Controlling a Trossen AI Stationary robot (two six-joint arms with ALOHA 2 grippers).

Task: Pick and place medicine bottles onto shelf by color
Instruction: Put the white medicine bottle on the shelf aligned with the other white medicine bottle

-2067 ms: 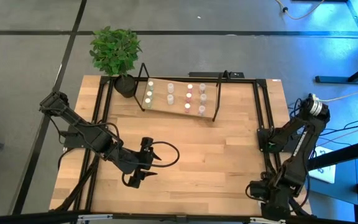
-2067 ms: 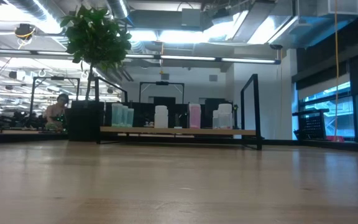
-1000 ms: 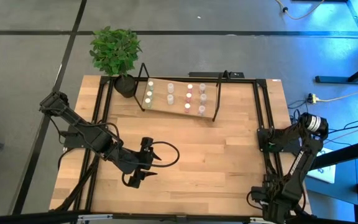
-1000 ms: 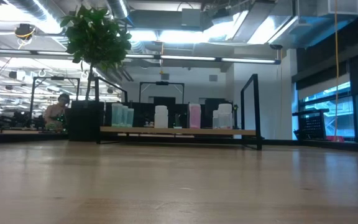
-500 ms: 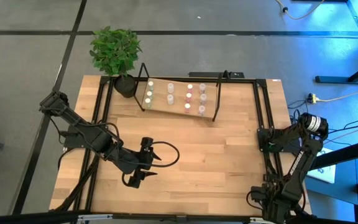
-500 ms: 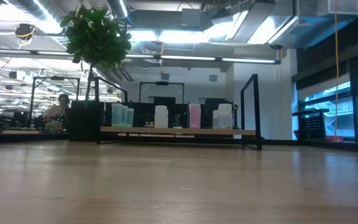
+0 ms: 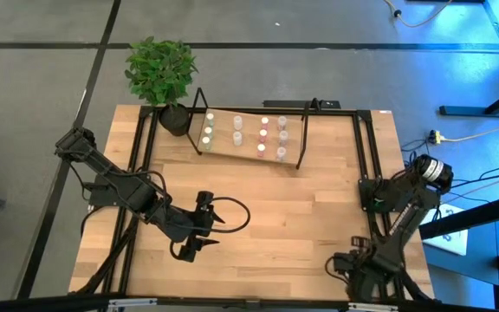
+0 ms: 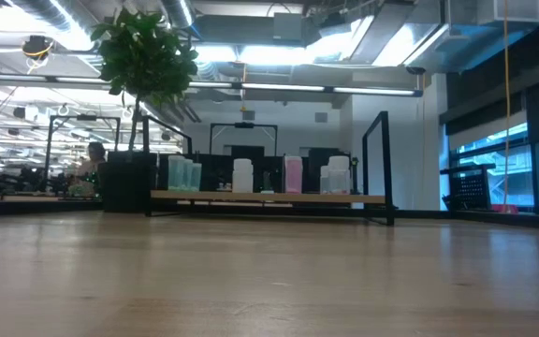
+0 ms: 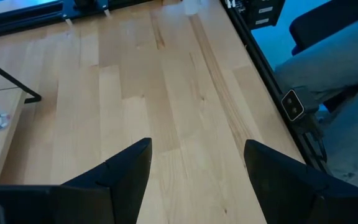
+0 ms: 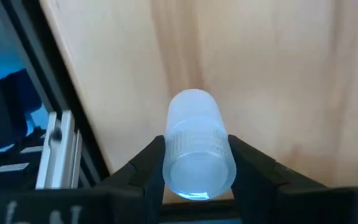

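Observation:
The shelf (image 7: 249, 139), a light wooden board in a black wire frame, stands at the table's far side with several tiny bottles upright on it; it also shows in the low view (image 8: 269, 197). They are blue-green at its left, then white, pink and clear (image 8: 337, 174). My right gripper (image 7: 338, 265) is at the table's near right corner, shut on a pale clear bottle (image 10: 196, 140). My left gripper (image 7: 213, 232) is open and empty over the near left part of the table; it also shows in the left wrist view (image 9: 197, 168). My right gripper pinches the clear bottle between its two fingers, one on each side of the ridged band (image 10: 197, 146) at the bottle's near end. The bottle lies along the fingers, and its rounded far end (image 10: 193, 99) sticks out beyond them over the wood. Whether it rests on the table, I cannot tell.
A potted plant (image 7: 161, 74) stands at the far left corner beside the shelf. Black rails (image 7: 366, 165) run along the table's right and left sides. Bare wood (image 7: 293, 217) lies between the shelf and the grippers. A person sits far off in the room (image 8: 87, 164).
My right arm has swung at the near right corner, and its gripper has gone a little toward the table's left edge.

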